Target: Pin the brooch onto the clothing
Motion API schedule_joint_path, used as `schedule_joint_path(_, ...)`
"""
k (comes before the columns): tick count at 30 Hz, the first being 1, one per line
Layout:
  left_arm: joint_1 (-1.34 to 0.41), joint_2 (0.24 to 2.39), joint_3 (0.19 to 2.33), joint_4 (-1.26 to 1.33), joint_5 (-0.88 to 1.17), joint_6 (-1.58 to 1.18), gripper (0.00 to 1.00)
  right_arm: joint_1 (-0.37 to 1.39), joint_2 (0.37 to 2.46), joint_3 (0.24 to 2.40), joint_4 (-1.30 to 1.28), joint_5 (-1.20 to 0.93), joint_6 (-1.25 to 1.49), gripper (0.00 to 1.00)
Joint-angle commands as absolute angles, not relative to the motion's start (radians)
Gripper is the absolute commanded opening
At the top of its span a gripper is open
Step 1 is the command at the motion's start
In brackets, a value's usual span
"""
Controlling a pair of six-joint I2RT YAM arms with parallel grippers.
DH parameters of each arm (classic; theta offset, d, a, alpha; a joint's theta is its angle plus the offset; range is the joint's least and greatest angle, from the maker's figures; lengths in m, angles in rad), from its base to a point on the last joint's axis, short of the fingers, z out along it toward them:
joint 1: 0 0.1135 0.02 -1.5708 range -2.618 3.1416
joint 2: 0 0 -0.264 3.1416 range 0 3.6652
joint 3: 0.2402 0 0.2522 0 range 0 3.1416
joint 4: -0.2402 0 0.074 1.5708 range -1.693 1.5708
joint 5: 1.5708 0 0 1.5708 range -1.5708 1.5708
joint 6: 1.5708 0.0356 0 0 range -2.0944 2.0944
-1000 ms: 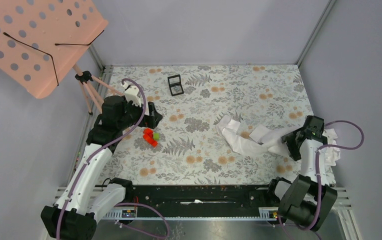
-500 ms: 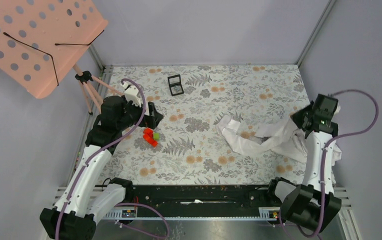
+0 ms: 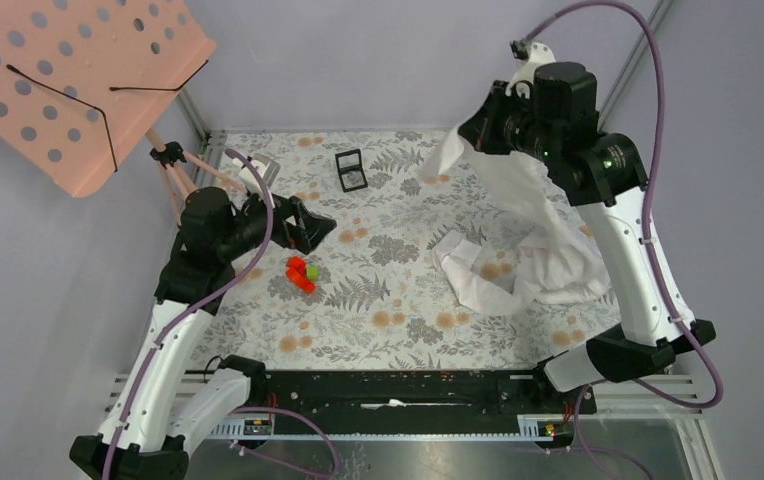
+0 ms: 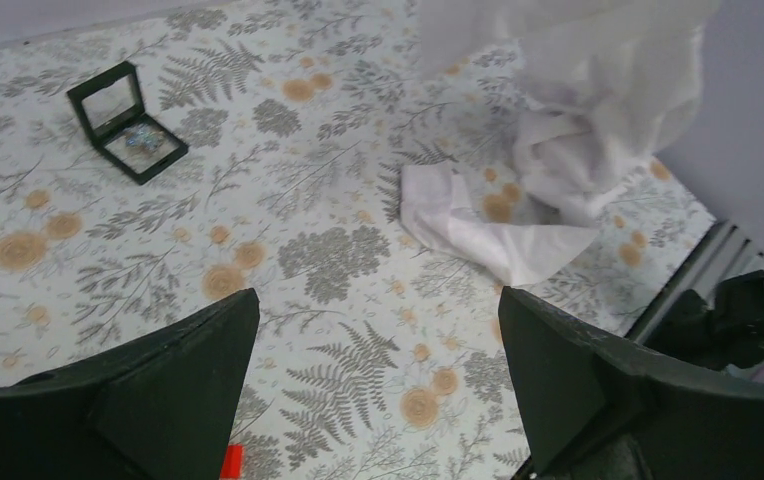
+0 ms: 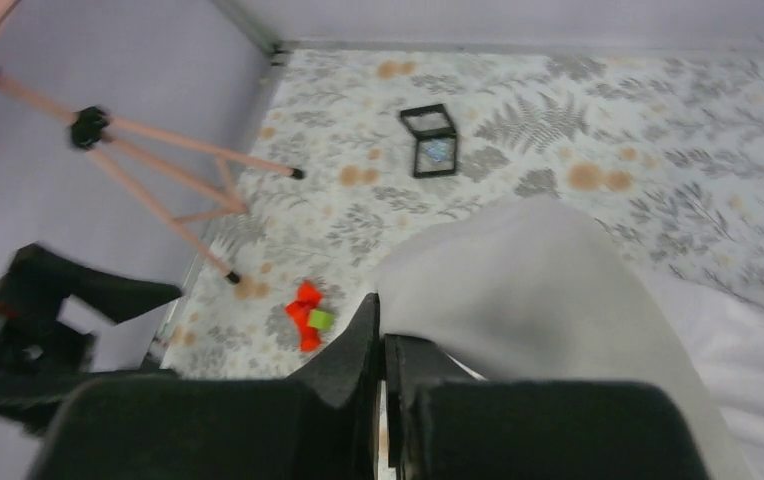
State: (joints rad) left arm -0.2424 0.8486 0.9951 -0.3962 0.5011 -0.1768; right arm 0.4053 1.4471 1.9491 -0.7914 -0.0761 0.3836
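While it hangs high over the table's far side, my right gripper (image 3: 480, 128): fingers together, clamped on a fold of the clothing (image 3: 548, 255).
Clothing: draped down from my grip, lower part heaped at the table's right, blocking much of my right wrist view.
Left gripper (image 3: 320, 228): fingers wide apart, holding nothing.
Blocks (image 3: 302, 273): red and green, just beside it.
Brooch (image 4: 144, 141): inside the open black case (image 3: 350, 170), apart from the clothing.

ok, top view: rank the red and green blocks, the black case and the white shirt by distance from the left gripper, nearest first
From the left gripper:
1. Red and green blocks, just on its near side.
2. Black case, farther back on the table.
3. White shirt, across on the right side.
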Motion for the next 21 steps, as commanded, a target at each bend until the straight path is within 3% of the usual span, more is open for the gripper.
schedule_joint_path(1,-0.245,0.805,1.023,-0.280,0.626,-0.283,0.99,0.541,1.507,2.264,-0.918,-0.089,0.303,0.00)
schedule_joint_path(5,-0.245,0.779,0.981,-0.182,0.685,-0.372,0.99,0.635,1.568,2.410,-0.958,-0.114,0.308,0.00)
schedule_joint_path(10,-0.248,0.763,0.910,-0.016,0.746,-0.488,0.99,0.684,1.527,2.249,-0.848,-0.139,0.349,0.00)
schedule_joint_path(12,-0.250,0.758,0.889,0.025,0.734,-0.507,0.99,0.685,1.489,2.115,-0.811,-0.070,0.367,0.00)
schedule_joint_path(17,-0.250,0.754,0.862,-0.043,0.634,-0.492,0.99,0.685,1.290,1.630,-0.722,0.398,0.441,0.00)
schedule_joint_path(21,-0.250,0.790,0.817,-0.089,0.553,-0.487,0.99,0.684,1.089,1.255,-0.698,0.622,0.545,0.00)
